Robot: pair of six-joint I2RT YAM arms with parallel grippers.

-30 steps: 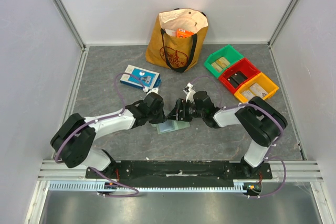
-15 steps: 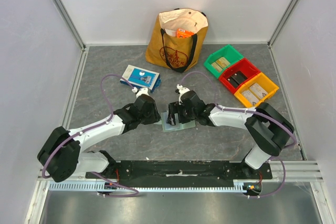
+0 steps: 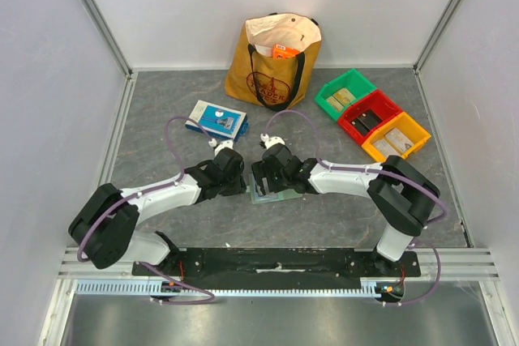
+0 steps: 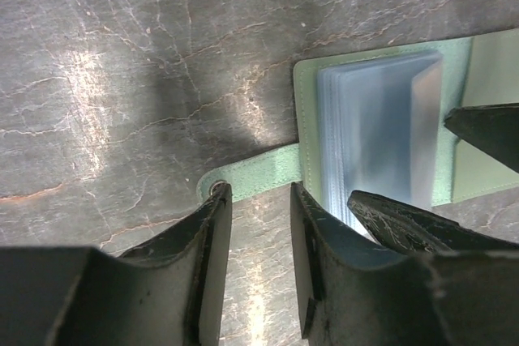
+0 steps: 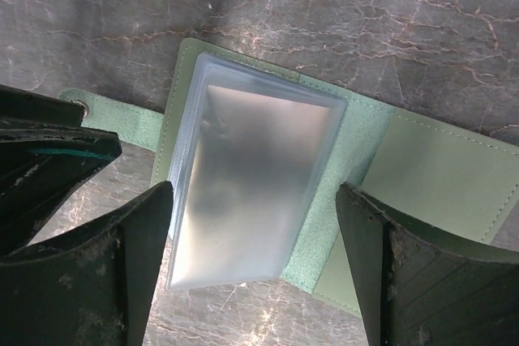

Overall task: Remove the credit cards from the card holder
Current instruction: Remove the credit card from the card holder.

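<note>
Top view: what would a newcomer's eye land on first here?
The left gripper and right gripper meet mid-table over the open pale green card holder, its clear pockets straddled by the right one. Behind stand a yellow tote bag and three coloured bins.

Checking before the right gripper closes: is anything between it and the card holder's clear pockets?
Nothing visible. The right gripper is open, its fingers either side of the clear pockets of the opened card holder. The left gripper sits at the holder's snap tab, outside that gap.
</note>
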